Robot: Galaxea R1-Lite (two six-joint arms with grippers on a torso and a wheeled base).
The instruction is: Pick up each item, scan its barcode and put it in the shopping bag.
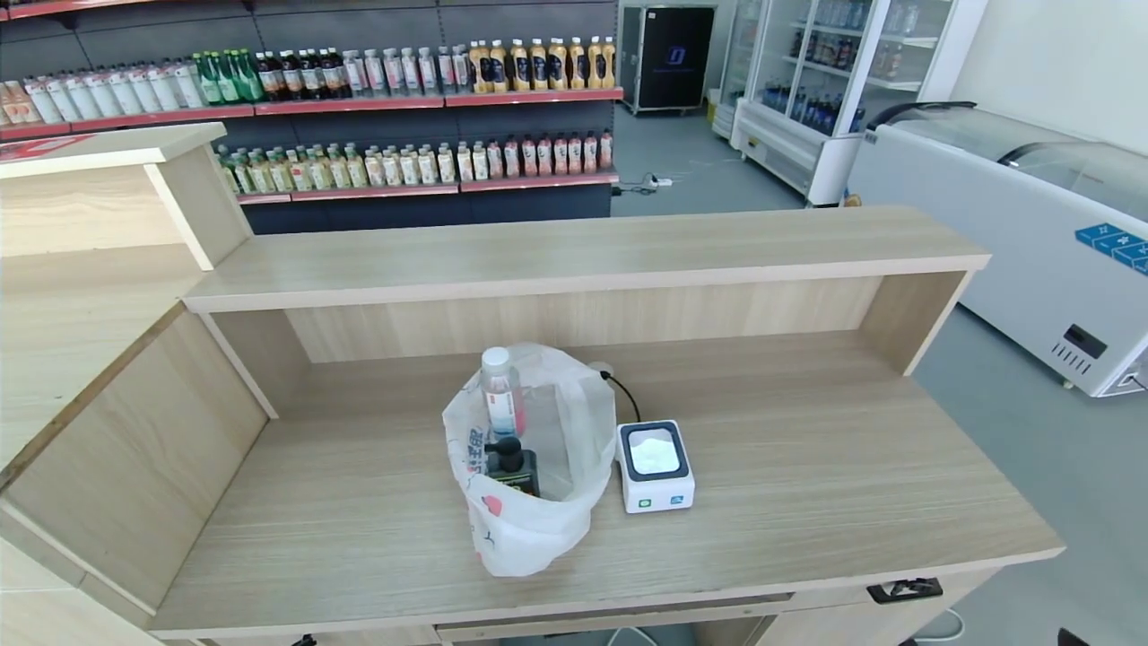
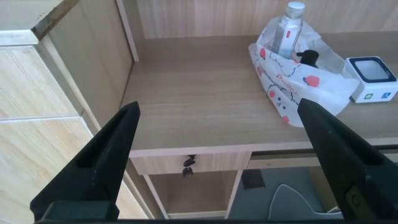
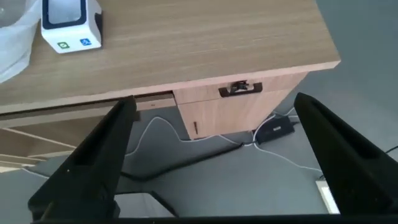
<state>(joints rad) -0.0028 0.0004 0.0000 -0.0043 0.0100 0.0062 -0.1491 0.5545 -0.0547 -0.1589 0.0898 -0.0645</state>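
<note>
A white plastic shopping bag [image 1: 525, 511] stands open on the wooden counter [image 1: 807, 467], holding a clear bottle with a white cap [image 1: 500, 388] and a dark pump bottle [image 1: 513, 464]. The bag [image 2: 292, 87] and the clear bottle [image 2: 289, 28] show in the left wrist view too. To the bag's right sits a white barcode scanner [image 1: 656, 465], also seen from both wrists [image 2: 372, 78] [image 3: 65, 25]. My left gripper [image 2: 217, 162] is open, below the counter's front edge to the left of the bag. My right gripper [image 3: 214, 155] is open, below the counter's front right corner.
A raised wooden ledge [image 1: 574, 256] runs behind the counter, with a side panel [image 1: 134, 458] on the left. A black cable [image 1: 623, 395] runs from the scanner. A drawer lock [image 3: 239, 88] sits under the counter front. Drink shelves and freezers stand behind.
</note>
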